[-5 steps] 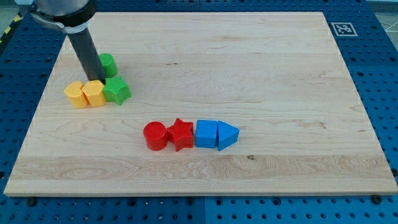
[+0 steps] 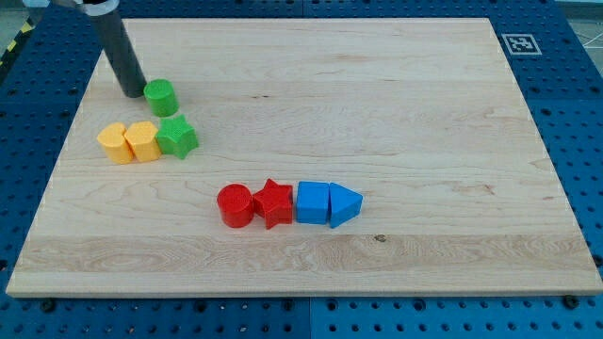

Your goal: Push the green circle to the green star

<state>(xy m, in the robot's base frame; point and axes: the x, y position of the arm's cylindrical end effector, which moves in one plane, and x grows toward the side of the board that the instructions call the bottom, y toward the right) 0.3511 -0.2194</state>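
The green circle (image 2: 161, 97) sits near the board's upper left. The green star (image 2: 176, 137) lies just below it, a small gap apart, slightly to the right. My tip (image 2: 133, 93) rests on the board just left of the green circle, close to it or touching its left side. The dark rod rises up and to the left out of the view's top.
A yellow block (image 2: 114, 143) and a yellow hexagon-like block (image 2: 143, 140) touch the star's left side in a row. A red circle (image 2: 234, 205), red star (image 2: 273, 202), blue square (image 2: 313, 202) and blue triangle (image 2: 345, 204) form a row lower down. The board's left edge (image 2: 66, 151) is near.
My tip has moved up and to the left, from between the green circle and the yellow blocks to the circle's left side. The blocks have not visibly moved.
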